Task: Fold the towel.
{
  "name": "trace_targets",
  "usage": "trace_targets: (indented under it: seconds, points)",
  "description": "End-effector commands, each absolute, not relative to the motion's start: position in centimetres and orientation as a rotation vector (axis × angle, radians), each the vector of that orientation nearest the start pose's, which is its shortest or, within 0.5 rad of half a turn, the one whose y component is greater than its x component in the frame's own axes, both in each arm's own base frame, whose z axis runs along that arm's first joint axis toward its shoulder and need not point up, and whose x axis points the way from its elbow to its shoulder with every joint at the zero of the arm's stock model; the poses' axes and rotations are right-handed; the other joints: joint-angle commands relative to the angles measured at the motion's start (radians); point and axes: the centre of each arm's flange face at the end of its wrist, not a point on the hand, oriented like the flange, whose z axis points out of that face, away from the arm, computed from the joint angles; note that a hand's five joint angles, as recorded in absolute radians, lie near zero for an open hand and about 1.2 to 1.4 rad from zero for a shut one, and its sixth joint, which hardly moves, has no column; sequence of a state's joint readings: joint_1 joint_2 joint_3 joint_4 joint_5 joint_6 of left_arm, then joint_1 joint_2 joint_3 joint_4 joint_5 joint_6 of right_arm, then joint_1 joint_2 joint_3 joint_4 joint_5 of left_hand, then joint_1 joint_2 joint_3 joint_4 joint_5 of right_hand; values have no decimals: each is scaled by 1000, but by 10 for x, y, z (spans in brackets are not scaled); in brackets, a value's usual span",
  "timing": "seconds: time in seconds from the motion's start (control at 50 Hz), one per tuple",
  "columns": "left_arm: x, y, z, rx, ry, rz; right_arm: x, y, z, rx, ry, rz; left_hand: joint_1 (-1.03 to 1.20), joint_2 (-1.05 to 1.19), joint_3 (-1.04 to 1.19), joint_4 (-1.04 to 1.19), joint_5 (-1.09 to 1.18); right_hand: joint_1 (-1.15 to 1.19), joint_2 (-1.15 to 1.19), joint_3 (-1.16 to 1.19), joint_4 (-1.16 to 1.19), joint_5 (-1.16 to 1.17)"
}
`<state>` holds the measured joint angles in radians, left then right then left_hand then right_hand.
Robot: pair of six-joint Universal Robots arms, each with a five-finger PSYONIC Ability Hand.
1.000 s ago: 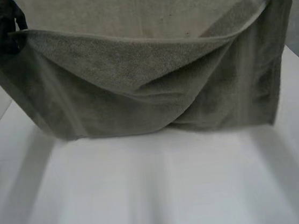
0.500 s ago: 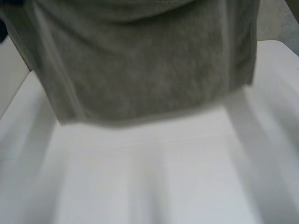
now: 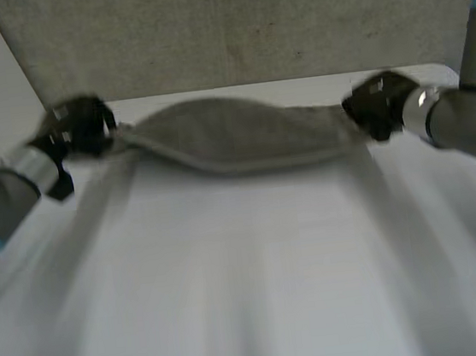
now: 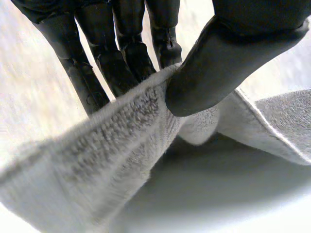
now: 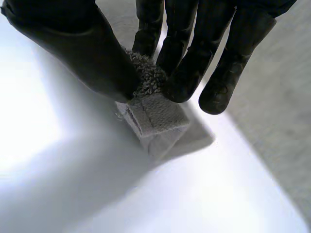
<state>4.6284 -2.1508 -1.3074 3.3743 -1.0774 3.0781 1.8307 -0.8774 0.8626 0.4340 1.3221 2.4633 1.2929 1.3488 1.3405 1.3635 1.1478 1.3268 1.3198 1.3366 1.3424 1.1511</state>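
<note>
Thumb pressed against straight fingers, the left hand (image 4: 221, 63) pinches one end of the towel (image 3: 233, 135). The right hand (image 5: 73, 43) pinches the opposite corner the same way. The grey, nubbly terry band sags between them, its length running hand to hand, low at the far side of the smooth white table (image 3: 249, 271).

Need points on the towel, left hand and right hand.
towel (image 3: 235, 137), head view, middle of the cloth between the hands.
left hand (image 4: 218, 58), left wrist view, thumb pressing the towel edge.
right hand (image 5: 82, 43), right wrist view, thumb pinching a towel corner.
</note>
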Motion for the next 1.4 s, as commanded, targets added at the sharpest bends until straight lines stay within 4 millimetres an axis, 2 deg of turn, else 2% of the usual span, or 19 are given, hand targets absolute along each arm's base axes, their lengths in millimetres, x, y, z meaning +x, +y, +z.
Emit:
trace_targets:
  seconds: [0.02,0.1,0.22,0.32,0.44,0.52,0.56,0.68,0.72,0.76,0.78,0.82,0.88,0.92,0.98,1.02,1.14,1.24,1.4]
  points:
    - [-191,-344,146,901,2692,-2055,229,-332,207,-1417,2282,-1683,103,47,56,33,74,69,76,60,54,71]
    - [-187,-315,152,1032,2632,-2011,219,-316,221,-1390,2270,-1708,103,47,56,33,74,69,76,60,54,71]
    - [-175,-295,171,995,2621,-2029,194,-290,259,-1311,2254,-1812,103,47,56,33,74,69,76,60,54,71]
    - [-174,-271,194,1025,2564,-2105,176,-283,274,-1261,2256,-1875,103,47,56,33,74,69,76,60,54,71]
    - [-168,-270,206,984,2534,-2165,156,-289,282,-1221,2306,-1893,103,47,56,33,74,69,76,60,54,71]
    - [-159,-285,214,922,2499,-2211,146,-301,280,-1209,2349,-1882,103,47,56,33,74,69,76,60,54,71]
    - [-157,-292,218,918,2468,-2230,142,-313,267,-1223,2396,-1825,103,47,56,33,74,69,76,60,54,71]
    - [-167,-323,205,972,2462,-2244,143,-330,260,-1225,2403,-1819,103,47,56,33,74,69,76,60,54,71]
    - [-177,-329,205,1020,2450,-2261,146,-336,255,-1202,2399,-1812,103,47,56,33,74,69,76,60,54,71]
    - [-196,-342,200,1097,2427,-2285,166,-354,249,-1144,2364,-1870,103,47,56,33,74,69,76,60,54,71]
    - [-197,-342,200,1098,2427,-2285,166,-354,249,-1144,2364,-1870,103,47,56,33,74,69,76,60,54,71]
    - [-210,-362,197,1121,2387,-2308,174,-360,246,-1130,2353,-1900,103,47,56,33,74,69,76,60,54,71]
    - [-214,-374,195,1107,2362,-2319,180,-371,241,-1103,2369,-1947,103,47,56,33,74,69,76,60,54,71]
    - [-224,-395,188,1087,2319,-2335,184,-384,230,-1089,2384,-1976,103,47,56,33,74,69,76,60,54,71]
    - [-233,-416,180,1058,2278,-2353,187,-389,225,-1088,2378,-1988,103,47,56,33,74,69,76,60,54,71]
    - [-234,-427,175,1038,2266,-2355,198,-397,215,-1081,2353,-2011,103,47,56,33,74,69,76,60,54,71]
    - [-236,-460,155,977,2211,-2376,206,-419,194,-1050,2365,-2066,103,47,56,33,74,69,76,60,54,71]
    - [-236,-477,146,943,2170,-2396,213,-430,179,-1040,2388,-2079,103,47,56,33,74,69,76,60,54,71]
    - [-242,-481,132,959,2167,-2401,222,-442,159,-1033,2398,-2109,103,47,56,33,74,69,76,60,54,71]
